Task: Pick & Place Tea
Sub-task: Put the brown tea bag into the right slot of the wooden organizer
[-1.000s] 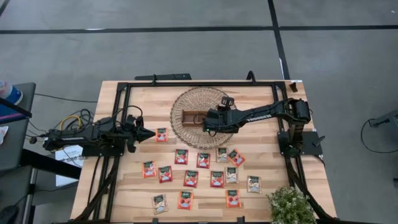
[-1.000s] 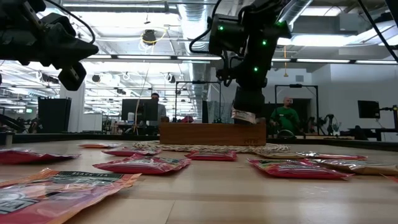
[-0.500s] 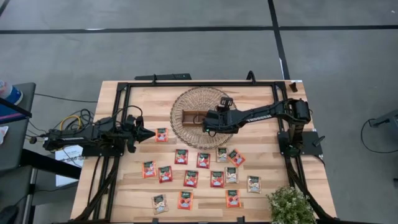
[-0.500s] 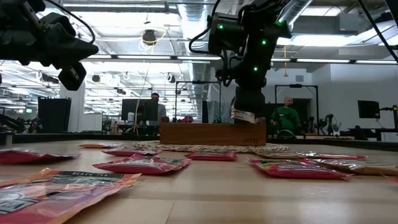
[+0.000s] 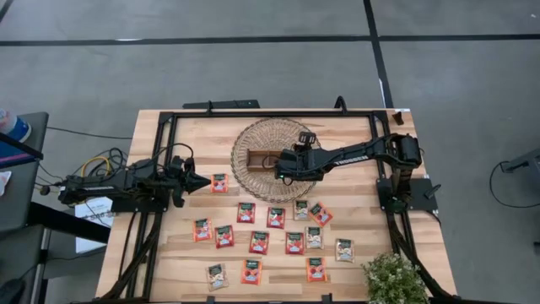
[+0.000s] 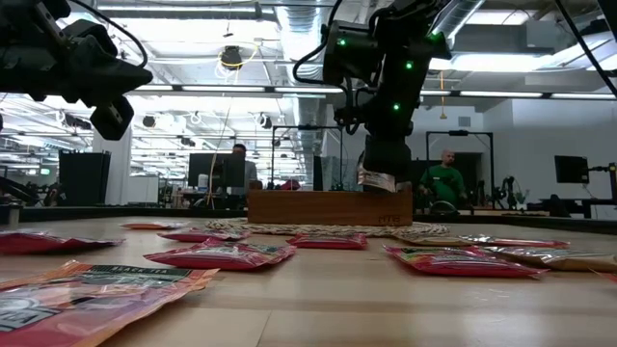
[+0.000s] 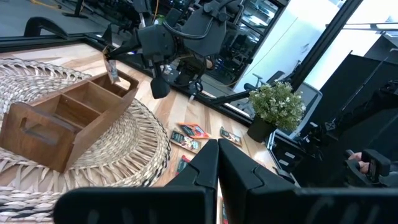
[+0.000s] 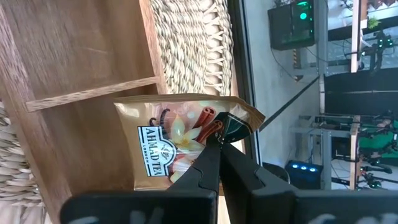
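My right gripper (image 5: 283, 173) hangs over the brown wooden tray (image 5: 261, 160), which stands on a round woven mat (image 5: 253, 135). It is shut on a pale beige tea sachet (image 8: 177, 146). In the low view the sachet (image 6: 376, 179) hangs just above the tray's top rim (image 6: 328, 193). Several more tea sachets (image 5: 259, 242), mostly red-orange, lie flat on the table nearer the front. My left gripper (image 5: 205, 181) is shut and holds nothing. It stands level at the table's left, beside one red sachet (image 5: 219, 182). My right gripper pinches the beige sachet between its two fingers by one edge, near a corner (image 8: 219, 124). The fingers slant down from the table's right. The sachet hangs below them over a tray compartment (image 8: 81, 43), lifted clear of the table.
A potted plant (image 5: 392, 277) stands at the table's front right corner. A black frame (image 5: 270, 112) runs round the table's edges. In the low view, people (image 6: 445, 178) show in the room behind the table.
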Tool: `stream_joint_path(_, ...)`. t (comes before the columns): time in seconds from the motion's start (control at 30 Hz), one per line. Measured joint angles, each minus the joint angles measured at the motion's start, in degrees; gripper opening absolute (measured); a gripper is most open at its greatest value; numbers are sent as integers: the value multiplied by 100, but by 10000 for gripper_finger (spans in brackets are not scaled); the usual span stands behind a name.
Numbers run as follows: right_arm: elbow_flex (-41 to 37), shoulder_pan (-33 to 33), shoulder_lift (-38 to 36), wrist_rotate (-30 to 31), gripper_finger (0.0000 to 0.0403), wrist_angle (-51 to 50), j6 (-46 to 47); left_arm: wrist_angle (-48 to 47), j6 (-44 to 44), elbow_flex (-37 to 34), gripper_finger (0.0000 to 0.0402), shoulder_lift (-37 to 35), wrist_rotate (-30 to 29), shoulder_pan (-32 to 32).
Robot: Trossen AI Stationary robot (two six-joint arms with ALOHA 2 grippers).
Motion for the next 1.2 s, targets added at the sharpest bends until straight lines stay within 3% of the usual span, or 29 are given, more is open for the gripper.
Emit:
stream_joint_path(0.93,-2,26,0,-187,0,-185,2,2,-1,0,0,-1,4,0)
stream_joint_path(1.2,-2,-54,0,-633,0,-173,6,2,-1,2,0,-1,4,2)
